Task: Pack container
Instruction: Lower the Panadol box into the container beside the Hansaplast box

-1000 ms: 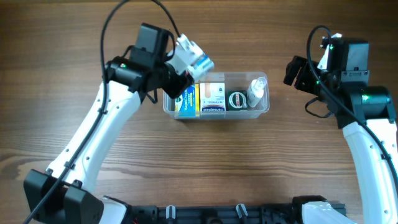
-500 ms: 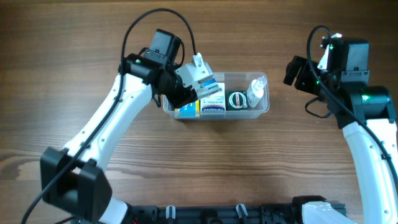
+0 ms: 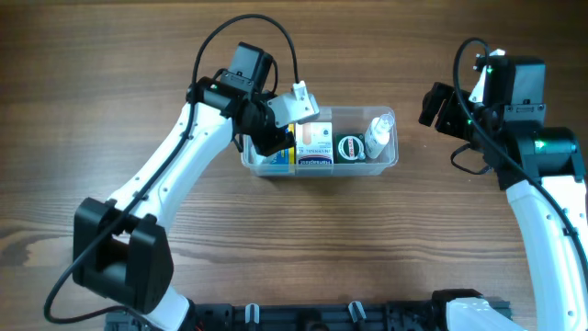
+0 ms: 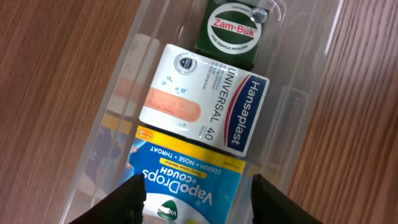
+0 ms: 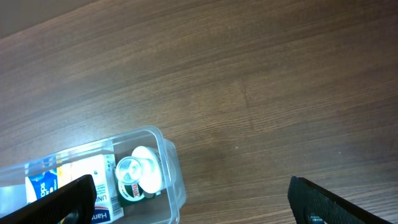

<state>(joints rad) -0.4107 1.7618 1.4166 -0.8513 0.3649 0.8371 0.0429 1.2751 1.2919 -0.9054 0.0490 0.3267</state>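
Closest in, my left gripper (image 4: 199,202) is coming down above the container (image 4: 115,87), its fingers (image 4: 132,200) set about halfway apart on either side of the blue VapoDrops box (image 4: 186,183). That box lies flat at the near end of the tub. I am not pinching it. Just beyond it the Hansaplast box (image 4: 205,106) lies flat, then the green Zam-Buk tin (image 4: 235,31), and at the far end the white bottle (image 3: 378,134). The four things sit side by side in a row and fill the tub's length. I see nothing loose on the table (image 5: 249,74), so I judge the packing nearly done. The tub sits mid-table between my arms. My right gripper (image 5: 191,186) hangs near its bottle end, fingers spread wide, holding nothing.
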